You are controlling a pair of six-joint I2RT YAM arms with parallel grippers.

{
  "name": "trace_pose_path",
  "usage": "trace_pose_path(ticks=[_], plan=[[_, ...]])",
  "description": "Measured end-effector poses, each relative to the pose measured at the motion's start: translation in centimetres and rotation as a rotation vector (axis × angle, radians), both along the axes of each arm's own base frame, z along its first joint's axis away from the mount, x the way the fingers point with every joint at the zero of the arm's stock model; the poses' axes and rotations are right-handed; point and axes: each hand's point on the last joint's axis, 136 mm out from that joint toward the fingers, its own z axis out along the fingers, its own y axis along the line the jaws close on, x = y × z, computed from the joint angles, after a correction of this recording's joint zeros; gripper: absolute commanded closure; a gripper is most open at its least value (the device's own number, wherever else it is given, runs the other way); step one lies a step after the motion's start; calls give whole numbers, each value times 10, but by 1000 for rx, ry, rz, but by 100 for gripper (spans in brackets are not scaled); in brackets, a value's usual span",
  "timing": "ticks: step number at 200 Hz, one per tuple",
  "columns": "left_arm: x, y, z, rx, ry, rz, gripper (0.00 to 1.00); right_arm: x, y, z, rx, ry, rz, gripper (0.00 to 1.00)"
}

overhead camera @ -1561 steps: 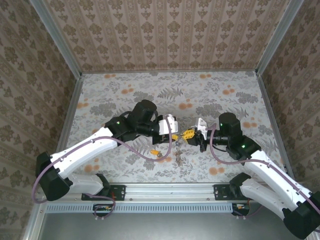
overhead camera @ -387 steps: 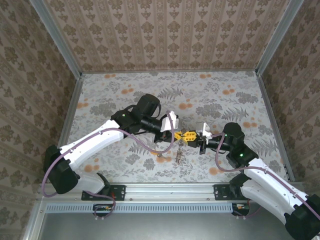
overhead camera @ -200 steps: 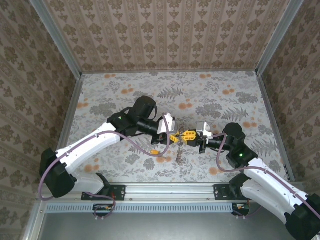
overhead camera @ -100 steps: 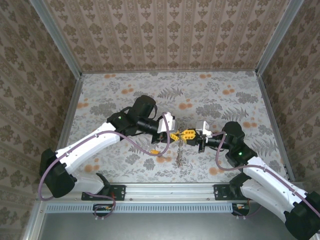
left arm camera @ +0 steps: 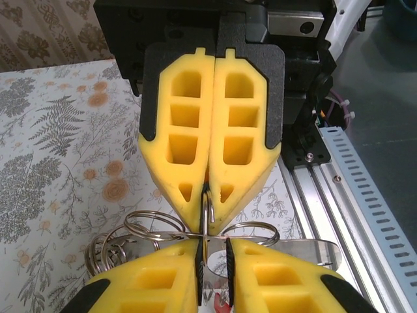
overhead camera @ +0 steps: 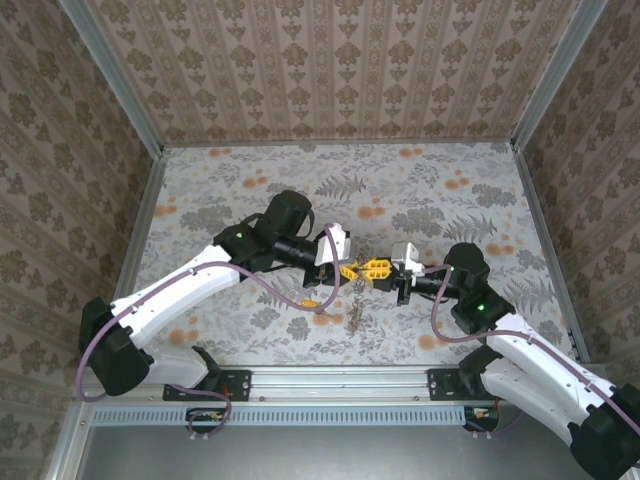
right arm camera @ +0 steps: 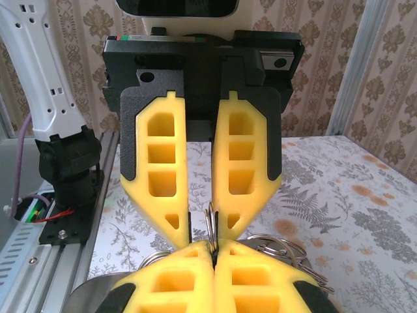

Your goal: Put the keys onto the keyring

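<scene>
Right fingers, two yellow pads, are pressed flat together, and the keyring rises edge-on from the seam at their tips, pinched there. Facing them tip to tip are the two left fingers, which stand a little apart. The keyring's thin wire sits in that narrow gap, close against one finger, and we cannot tell whether they bear on it or merely flank it. From the left wrist we see the same meeting the other way round. The left pair is at the bottom with a slit between them, the right pair is above, closed seam to seam, and the keyring stands upright where the two pairs meet, up off the floral surface.

We count two arms with two fingers each, so four yellow pads in all. Each pad facing a wrist camera shows three square windows and one small triangular one.

Behind the upright keyring we count at least three more wire loops. One lies flat to the left, one lies flat to the right, and a smaller coiled one is at the far left. One flat silver piece lies beside them.

From above we count one key with a yellow-orange head, lying on the surface near the left fingers and apart from the keyring. A grey metal cluster sits just below the meeting point, too small for us to count its parts.
</scene>
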Motion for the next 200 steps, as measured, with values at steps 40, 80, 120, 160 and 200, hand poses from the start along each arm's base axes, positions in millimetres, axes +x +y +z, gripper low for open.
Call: trace_pose_path(ticks=[40, 80, 120, 160, 200], plan=[[2, -1, 2, -9, -2, 8, 81, 1, -1, 1, 2, -5, -7, 100], [4, -2, 3, -11, -4, 18, 80, 3, -2, -3, -9, 9, -25, 100], [5, -3, 4, -15, -6, 20, 85, 4, -3, -3, -11, 10, -34, 100], [7, -5, 6, -16, -7, 23, 99, 4, -4, 0, -5, 5, -40, 100], [10, -6, 8, -10, -2, 27, 100, 6, -6, 1, -2, 2, -61, 93]])
